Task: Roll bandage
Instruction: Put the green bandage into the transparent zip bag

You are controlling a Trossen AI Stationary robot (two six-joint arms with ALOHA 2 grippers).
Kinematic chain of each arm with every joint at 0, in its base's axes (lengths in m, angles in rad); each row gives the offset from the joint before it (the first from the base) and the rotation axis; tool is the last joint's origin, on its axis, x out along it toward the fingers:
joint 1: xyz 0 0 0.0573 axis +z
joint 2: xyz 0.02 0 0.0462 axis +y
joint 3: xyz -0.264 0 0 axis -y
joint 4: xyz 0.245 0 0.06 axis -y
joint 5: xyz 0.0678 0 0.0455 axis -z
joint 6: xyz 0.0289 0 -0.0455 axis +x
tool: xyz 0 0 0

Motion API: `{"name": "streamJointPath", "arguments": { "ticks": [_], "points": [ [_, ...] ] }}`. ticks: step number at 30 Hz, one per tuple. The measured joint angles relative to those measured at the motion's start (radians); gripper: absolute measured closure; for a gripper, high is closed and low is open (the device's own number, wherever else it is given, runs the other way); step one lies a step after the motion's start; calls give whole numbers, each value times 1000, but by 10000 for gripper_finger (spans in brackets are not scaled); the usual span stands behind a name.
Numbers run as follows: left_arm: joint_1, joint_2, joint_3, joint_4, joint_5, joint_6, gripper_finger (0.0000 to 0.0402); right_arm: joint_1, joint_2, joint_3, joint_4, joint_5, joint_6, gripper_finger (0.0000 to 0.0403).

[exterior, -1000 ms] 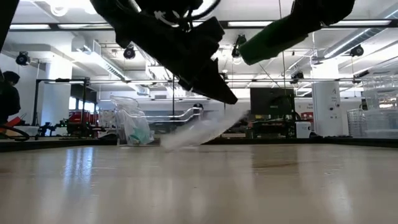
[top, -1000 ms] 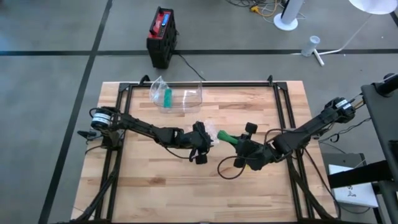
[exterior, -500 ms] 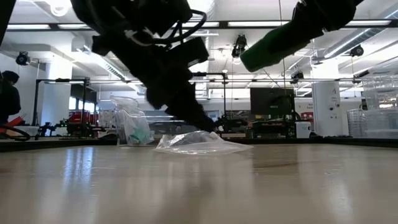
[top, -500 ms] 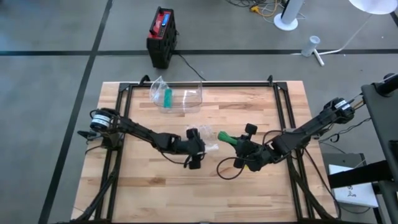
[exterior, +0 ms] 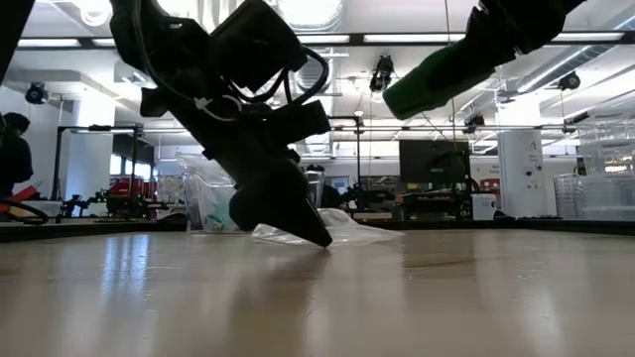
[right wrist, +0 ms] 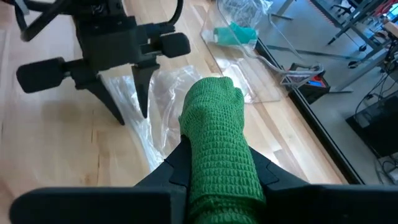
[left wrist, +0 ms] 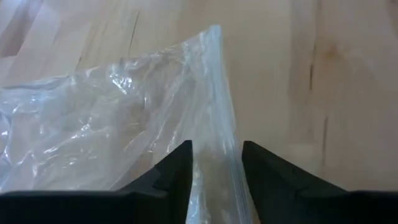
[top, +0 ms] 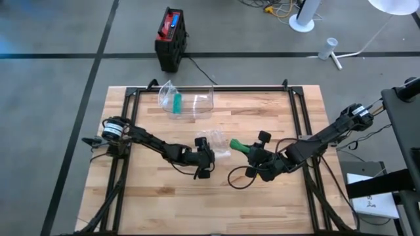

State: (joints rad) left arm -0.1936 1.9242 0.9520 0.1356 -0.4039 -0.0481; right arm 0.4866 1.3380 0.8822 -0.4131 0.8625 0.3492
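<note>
Two dark arms reach toward the middle of the wooden table (top: 170, 196) in the high view; the left gripper (top: 205, 165) sits low beside a crumpled clear plastic wrapper (top: 214, 142), and the right gripper (top: 252, 153) holds a green bandage roll (top: 237, 145) just beside that wrapper, its free end pointing at the wrapper; a clear bin (top: 190, 101) with a small teal item (top: 176, 101) stands at the table's far edge, and a red and black box (top: 170, 38) rests on the floor beyond; in the low view the left gripper (exterior: 316, 236) has its fingertips down at the tabletop on the near edge of the wrapper (exterior: 342, 230), while the green roll (exterior: 439, 75) hangs well above the table in the other arm's grasp, and a person (exterior: 14, 159) shows at the room's far side; the left wrist view shows that gripper (left wrist: 216, 163) with its fingers (left wrist: 177, 168) apart, a strip of the wrapper (left wrist: 112, 118) lying between them on the wood; the right wrist view shows its gripper (right wrist: 217, 163) clamped on the bandage roll (right wrist: 217, 137), with the left gripper (right wrist: 130, 106) standing on the wrapper (right wrist: 168, 87) farther off.
</note>
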Motion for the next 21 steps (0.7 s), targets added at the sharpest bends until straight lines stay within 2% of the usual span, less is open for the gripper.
{"name": "streamJointPath", "arguments": {
  "ticks": [3, 8, 12, 16, 21],
  "points": [
    [2, 0, 0, 10, 2, -41, 294, 0, 2, 0, 0, -7, 0, 342],
    [11, -6, 0, 11, 1, -106, 388, 2, 7, 0, 2, -11, -15, 342],
    [17, -26, 21, 15, -2, -172, 397, 5, 8, 0, 5, -33, -43, 342],
    [41, -51, 55, 17, 4, -313, 400, 11, 8, 0, 35, -29, -65, 342],
    [89, -65, 87, 45, 96, -528, 401, 11, 8, 0, 56, 67, -81, 342]
  ]
}}
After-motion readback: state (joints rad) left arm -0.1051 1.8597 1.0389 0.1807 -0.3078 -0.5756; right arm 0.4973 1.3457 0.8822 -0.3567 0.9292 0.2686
